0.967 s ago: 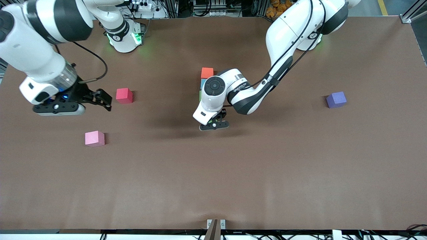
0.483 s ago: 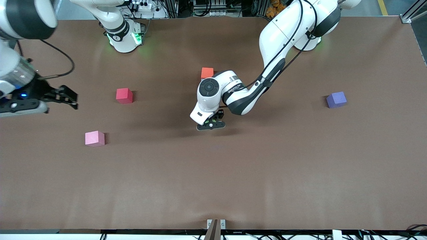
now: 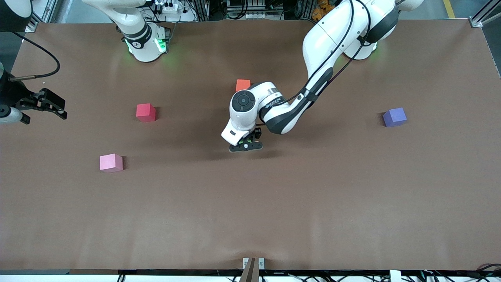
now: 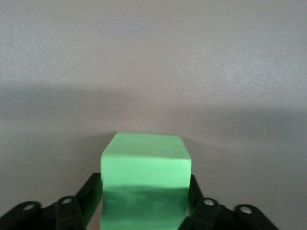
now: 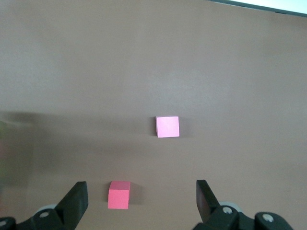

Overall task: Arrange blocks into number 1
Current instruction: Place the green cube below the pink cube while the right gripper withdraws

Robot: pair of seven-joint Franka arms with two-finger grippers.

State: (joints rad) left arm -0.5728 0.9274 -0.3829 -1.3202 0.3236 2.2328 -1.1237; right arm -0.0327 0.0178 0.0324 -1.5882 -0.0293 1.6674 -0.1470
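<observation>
Seeing left gripper [image 3: 245,145] sitting low at mid-table, straddling green cube [image 4: 146,177], nearer to the front camera than orange cube [image 3: 243,84]. Not being able to tell whether the jaws are clamping it or loose beside it. Spotting right gripper [image 3: 44,104] waiting over the table's edge at the right arm's end, jaws spread wide, holding nothing. Noting pink cube [image 3: 111,162] lying well apart, nearer the camera than red cube [image 3: 145,112]. Noting purple cube [image 3: 394,117] toward the left arm's end.

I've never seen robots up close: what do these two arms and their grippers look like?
Both arms are glossy white with rounded segments, black joint bands and thin black cables. The bases glow green. The left gripper and right gripper are black, each with two flat fingers.
</observation>
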